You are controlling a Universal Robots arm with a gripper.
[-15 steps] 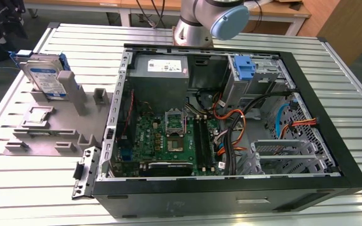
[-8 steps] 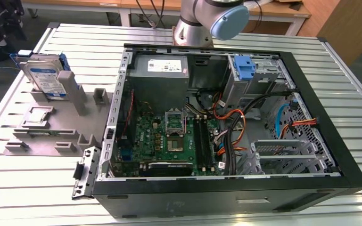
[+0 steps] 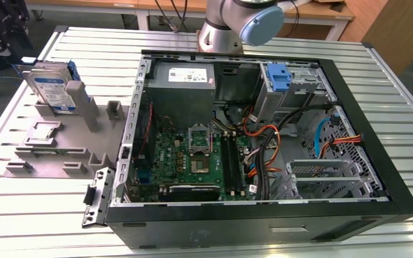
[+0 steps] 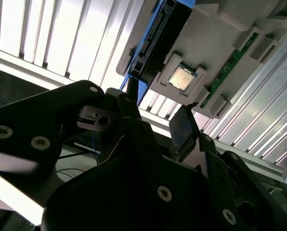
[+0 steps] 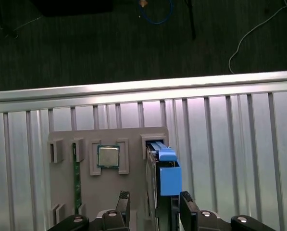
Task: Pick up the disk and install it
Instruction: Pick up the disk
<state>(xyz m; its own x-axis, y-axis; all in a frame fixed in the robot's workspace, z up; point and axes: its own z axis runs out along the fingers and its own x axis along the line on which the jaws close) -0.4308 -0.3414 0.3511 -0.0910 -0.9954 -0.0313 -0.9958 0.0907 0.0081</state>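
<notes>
On the grey fixture at the exterior view's left, the disk stands on edge in its slot, blue carrier around it, not yet lifted. Fixture sits on the slatted counter, just beside the open PC case. In the first wrist view your pincer hangs over the fixture with fingers apart and nothing held. The disk's edge lines up with the gap between them. No contact that I can see.

Risks, my read:
- The gap looks only a little wider than the disk plus carrier. With any sideways offset, one finger lands on the carrier's edge instead of sliding past. That jams the disk in the slot or tips the fixture.
- A grip on the blue plastic alone could flex and slip, and the disk drops back crooked.
- CPU chip and memory stick sit in pockets near the slot. A skewed approach could clip them.
- Cables crowd the case near the drive cage. A tilted grasp could snag the disk there.
</notes>
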